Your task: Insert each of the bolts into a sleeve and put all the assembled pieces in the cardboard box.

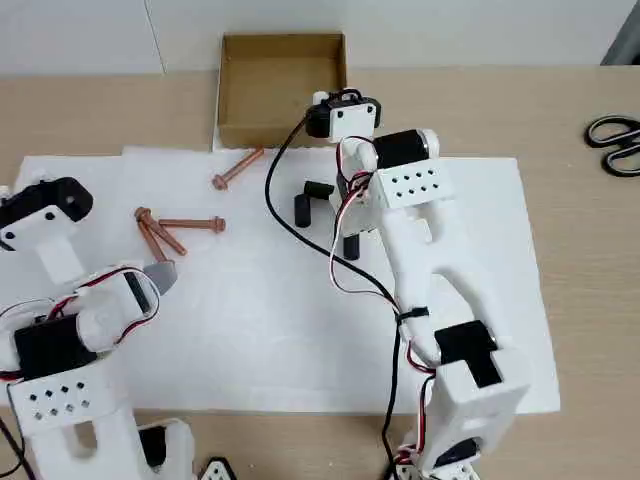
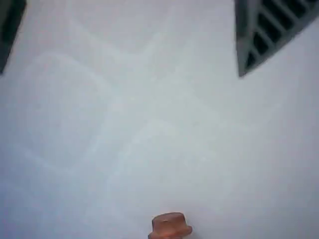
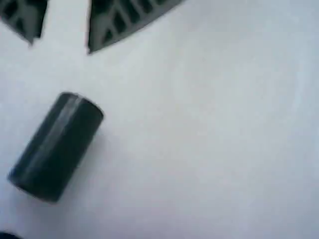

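While the copper bolts [image 1: 190, 224] lie loose on the white foam sheet [image 1: 250, 320], one of them close to the cardboard box [image 1: 283, 85] at its far edge, the left gripper [image 2: 122, 72] hangs over the sheet near one bolt head, its jaws spread wide and holding nothing. The right gripper [image 3: 60, 45] is close above a black sleeve [image 3: 55, 147] lying on its side, jaws slightly parted and empty.

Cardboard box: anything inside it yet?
The cardboard box shows only bare floor, no parts. The right arm's wrist covers its near right corner, so that bit can't be checked.
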